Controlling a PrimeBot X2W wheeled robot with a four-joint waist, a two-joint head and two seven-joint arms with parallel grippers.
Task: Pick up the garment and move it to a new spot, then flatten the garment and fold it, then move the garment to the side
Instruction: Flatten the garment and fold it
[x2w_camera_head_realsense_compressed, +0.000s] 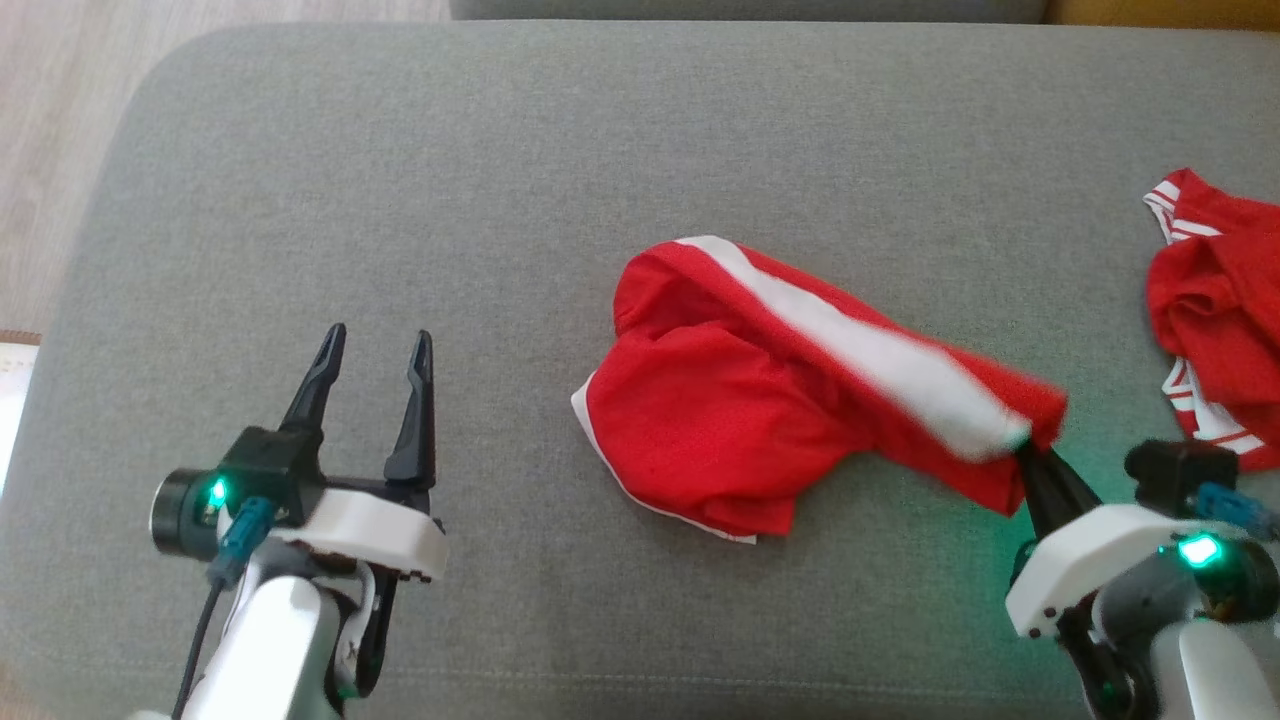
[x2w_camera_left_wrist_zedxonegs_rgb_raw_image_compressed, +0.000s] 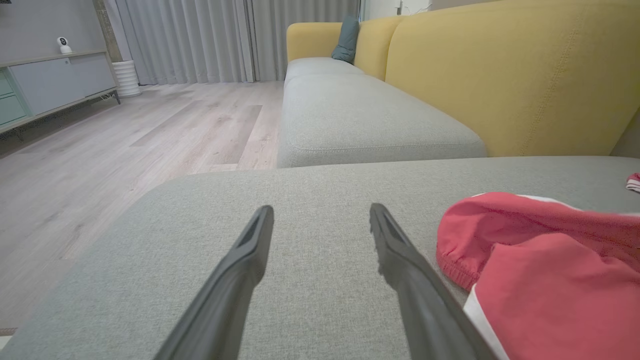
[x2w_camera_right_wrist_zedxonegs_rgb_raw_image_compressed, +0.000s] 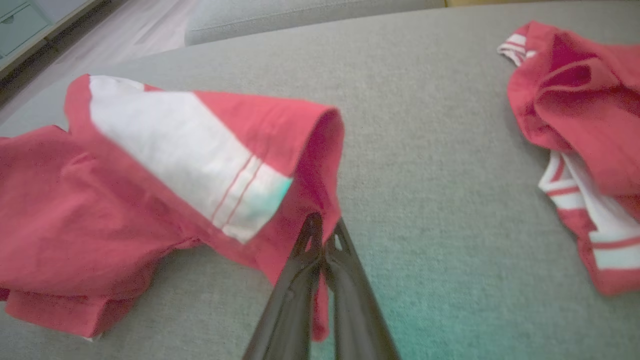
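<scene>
The right tool (x2w_camera_right_wrist_zedxonegs_rgb_raw_image_compressed: 322, 235) is pinched tight on an edge of the red garment (x2w_camera_head_realsense_compressed: 720, 400), its two dark fingers pressed together with cloth between them. That end, with the white stripe (x2w_camera_head_realsense_compressed: 880, 350), looks raised a little off the grey cushion (x2w_camera_head_realsense_compressed: 500, 150), though blur makes this uncertain. The rest lies crumpled mid-cushion. The right arm reaches in from the lower right. The left tool (x2w_camera_head_realsense_compressed: 378, 335) is spread wide and holds nothing, hovering over bare cushion left of the garment. A second red garment (x2w_camera_head_realsense_compressed: 1215, 300) lies apart at the far right.
</scene>
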